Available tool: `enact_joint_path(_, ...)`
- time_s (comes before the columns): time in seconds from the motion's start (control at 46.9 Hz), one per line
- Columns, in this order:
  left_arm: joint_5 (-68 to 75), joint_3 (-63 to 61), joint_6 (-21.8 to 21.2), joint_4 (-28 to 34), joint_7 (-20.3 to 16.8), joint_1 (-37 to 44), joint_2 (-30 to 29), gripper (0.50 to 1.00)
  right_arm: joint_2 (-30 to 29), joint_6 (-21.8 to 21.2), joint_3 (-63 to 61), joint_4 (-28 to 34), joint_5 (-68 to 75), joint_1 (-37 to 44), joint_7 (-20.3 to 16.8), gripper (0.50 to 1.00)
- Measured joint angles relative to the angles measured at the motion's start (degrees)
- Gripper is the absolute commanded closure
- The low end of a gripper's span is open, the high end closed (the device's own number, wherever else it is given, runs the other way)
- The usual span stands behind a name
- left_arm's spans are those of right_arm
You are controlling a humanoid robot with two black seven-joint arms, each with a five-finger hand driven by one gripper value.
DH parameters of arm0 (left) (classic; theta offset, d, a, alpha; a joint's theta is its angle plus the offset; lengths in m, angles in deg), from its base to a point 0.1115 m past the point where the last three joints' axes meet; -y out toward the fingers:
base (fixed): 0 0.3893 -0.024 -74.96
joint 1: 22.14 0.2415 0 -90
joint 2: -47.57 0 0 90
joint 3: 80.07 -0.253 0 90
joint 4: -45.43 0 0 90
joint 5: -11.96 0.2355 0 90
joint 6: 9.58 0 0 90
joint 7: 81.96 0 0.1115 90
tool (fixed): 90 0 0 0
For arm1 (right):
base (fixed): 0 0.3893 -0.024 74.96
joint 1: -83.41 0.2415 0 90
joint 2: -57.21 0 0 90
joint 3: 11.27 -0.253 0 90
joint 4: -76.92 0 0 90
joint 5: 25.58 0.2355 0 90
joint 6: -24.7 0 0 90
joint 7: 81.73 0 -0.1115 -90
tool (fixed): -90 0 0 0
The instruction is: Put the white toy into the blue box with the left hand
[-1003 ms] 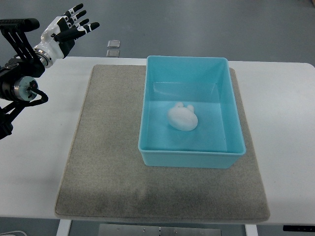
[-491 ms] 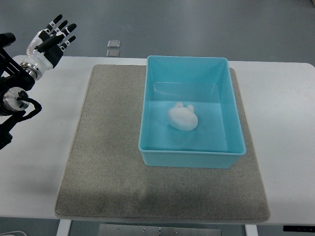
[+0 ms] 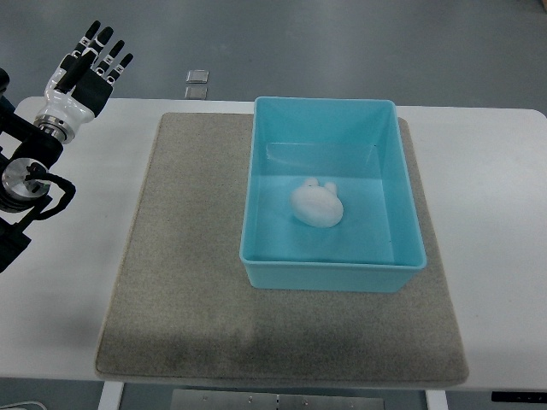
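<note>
The white toy [image 3: 317, 205] lies on the floor of the blue box [image 3: 256, 171], near its middle. The box stands on the right half of a grey mat [image 3: 188, 256]. My left hand [image 3: 92, 60] is far to the upper left, over the table's back left corner, well apart from the box. Its fingers are stretched out and hold nothing. The right arm does not show.
The white table [image 3: 496, 213] extends beyond the mat on both sides. Two small grey squares [image 3: 197, 83] lie on the floor behind the table's far edge.
My left hand has drawn back to the left and turned so its fingers point up and away. The toy and box have not moved.
</note>
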Motion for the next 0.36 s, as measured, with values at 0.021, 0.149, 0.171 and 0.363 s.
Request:
enact_joint_path(0.021, 0.00, 0.00, 0.19, 0.00, 0.00, 0.07, 0.00, 0.504, 0.00, 0.00, 0.00, -0.01, 0.00, 0.00, 0.00, 0.564)
enact_joint_path(0.149, -0.08, 0.04, 1.06, -0.12, 0.06, 0.79, 0.08, 0.504, 0.00, -0.21, -0.04, 0.00, 0.00, 0.00, 0.00, 0.564)
enact_joint_path(0.171, -0.08, 0.04, 1.13, -0.20, 0.07, 0.90, 0.11, 0.504, 0.00, -0.26, -0.09, 0.00, 0.00, 0.02, 0.00, 0.562)
enact_joint_path(0.363, -0.09, 0.04, 1.30, -0.34, 0.02, 1.73, 0.26, 0.504, 0.00, -0.43, 0.02, 0.30, -0.29, 0.00, -0.06, 0.564)
